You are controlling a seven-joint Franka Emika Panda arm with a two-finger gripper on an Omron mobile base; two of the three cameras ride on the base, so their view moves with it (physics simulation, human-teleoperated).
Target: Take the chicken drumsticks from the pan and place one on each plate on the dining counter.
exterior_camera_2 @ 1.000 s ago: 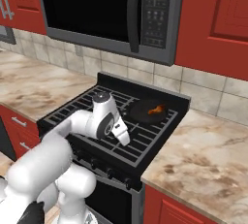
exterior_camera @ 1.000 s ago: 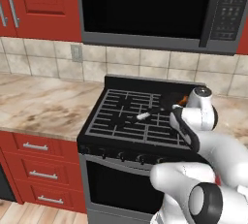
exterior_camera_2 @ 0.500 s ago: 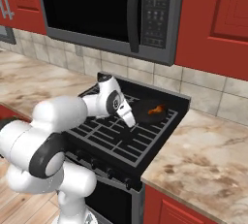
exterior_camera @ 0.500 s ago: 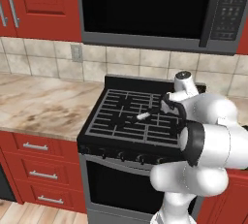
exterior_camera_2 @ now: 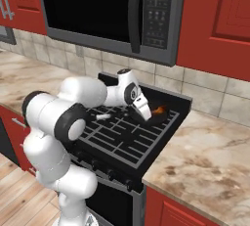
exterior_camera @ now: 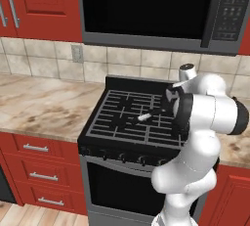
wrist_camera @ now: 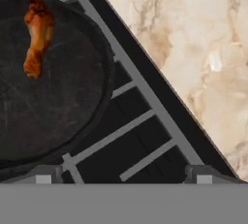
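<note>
As we read the hand view from its left edge, the first thing we meet is the pan (wrist_camera: 53,87), a round dark disc resting on the stove grate (wrist_camera: 140,121). One chicken drumstick (wrist_camera: 38,35) lies inside it near the upper left of the view, orange-brown, its thick end up and its thin end down. It sits well apart from our gripper (wrist_camera: 123,177), up and to the left of the fingertips (wrist_camera: 43,177). The jaws stand at their widest, with nothing between them. The tips hover over the pan's near rim and the bare grate bars beside it. Further right, the grate ends at the stove's edge, and the marbled counter (wrist_camera: 193,48) takes up the upper right.

In the left base view, we see the counter (exterior_camera: 39,105) to the left, then the black stove (exterior_camera: 132,122), with the pan handle's pale tip (exterior_camera: 144,117) lying on the grate. Our white arm (exterior_camera: 205,117) stands at the right side, in front of the stove's right part.

In the right base view, the arm (exterior_camera_2: 73,107) reaches across from the left. The hand (exterior_camera_2: 139,105) points down at the pan (exterior_camera_2: 161,117) on the stove's back right burner, where a spot of orange meat (exterior_camera_2: 158,109) shows just right of the hand.
</note>
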